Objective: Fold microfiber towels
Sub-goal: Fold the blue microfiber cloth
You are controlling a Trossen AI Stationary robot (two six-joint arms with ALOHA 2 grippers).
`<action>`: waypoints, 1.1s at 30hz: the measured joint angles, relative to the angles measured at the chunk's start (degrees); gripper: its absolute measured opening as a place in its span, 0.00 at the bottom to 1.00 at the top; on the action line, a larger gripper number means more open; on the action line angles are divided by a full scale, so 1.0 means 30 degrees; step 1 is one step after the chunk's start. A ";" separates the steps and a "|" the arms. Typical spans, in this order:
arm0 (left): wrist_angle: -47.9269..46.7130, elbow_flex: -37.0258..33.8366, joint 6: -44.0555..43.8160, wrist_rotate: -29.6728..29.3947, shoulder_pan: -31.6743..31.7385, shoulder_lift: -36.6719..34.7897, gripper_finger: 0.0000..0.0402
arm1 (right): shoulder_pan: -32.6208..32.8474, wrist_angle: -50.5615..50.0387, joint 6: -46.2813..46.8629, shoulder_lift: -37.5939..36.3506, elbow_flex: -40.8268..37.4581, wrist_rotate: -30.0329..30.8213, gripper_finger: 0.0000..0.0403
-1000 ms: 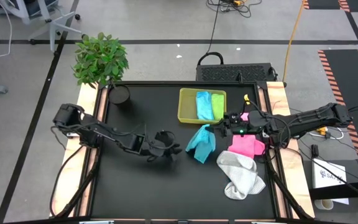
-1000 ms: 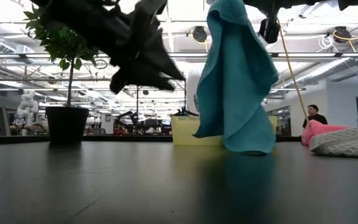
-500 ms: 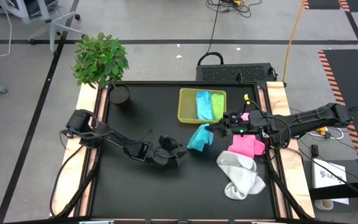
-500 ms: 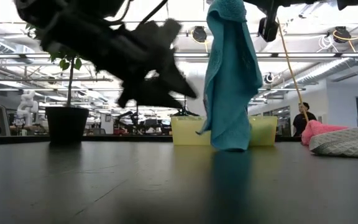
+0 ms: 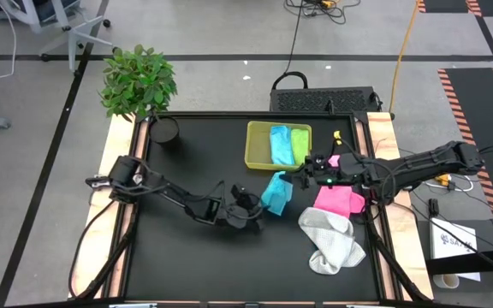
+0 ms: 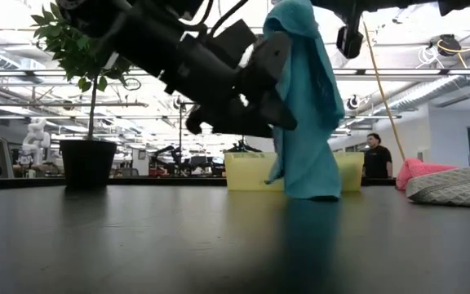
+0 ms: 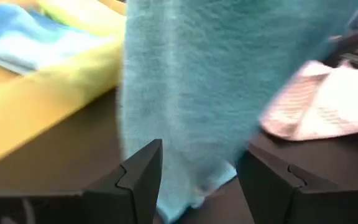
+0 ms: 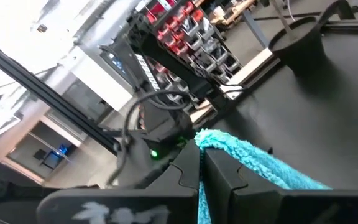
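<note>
A teal towel [image 5: 274, 192] hangs from my right gripper [image 5: 298, 176], which is shut on its top and held level above the table's middle right. The towel's lower end [image 6: 312, 189] reaches down to about table height. My left gripper [image 5: 259, 208] is open. It has come in low from the table's left, and its two fingers stand on either side of the towel's lower part [image 7: 185, 124]. Light blue [image 5: 280, 144] and lime green [image 5: 299, 144] towels lie in the tray. A pink towel [image 5: 339, 199] and a white one [image 5: 330, 241] lie on the table at the right. My right gripper pinches the teal towel's top edge [image 8: 211, 138] between its two shut fingers, coming in level from the table's right. The towel hangs below the fingers in loose folds. My left gripper has the towel's lower part between its open fingers [image 7: 143, 171]; I cannot tell whether they touch it.
A yellow-green tray [image 5: 255, 158] stands at the far middle. A potted plant [image 5: 139, 81] and its dark pot [image 5: 166, 130] sit at the far left corner. Bare black tabletop [image 5: 195, 265] lies near and to the left. A person [image 6: 374, 157] stands in the room beyond.
My left gripper has moved toward the table's right and down, rolling as it went, until its fingers reach the hanging teal towel. The towel has stayed hanging from my right gripper and now shows narrower than before.
</note>
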 joint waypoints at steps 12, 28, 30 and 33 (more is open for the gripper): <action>-0.2237 0.0120 -0.1474 0.0072 0.1165 -0.0035 0.43 | 0.0000 0.0970 -0.0267 0.0109 -0.0027 -0.0253 0.00; -0.8256 0.0106 -0.0730 -0.0795 0.0708 -0.4220 0.01 | 0.0007 0.0997 -0.0451 0.0102 -0.0027 -0.0944 0.00; -0.9892 0.0091 -0.0754 -0.1219 0.0628 -0.5437 0.01 | 0.0000 0.0980 0.0057 0.0102 -0.0027 -0.1857 0.00; -1.2172 0.0123 -0.0657 -0.2334 0.0525 -0.7426 0.01 | 0.0036 0.0505 0.0869 0.0102 -0.0027 -0.3984 0.00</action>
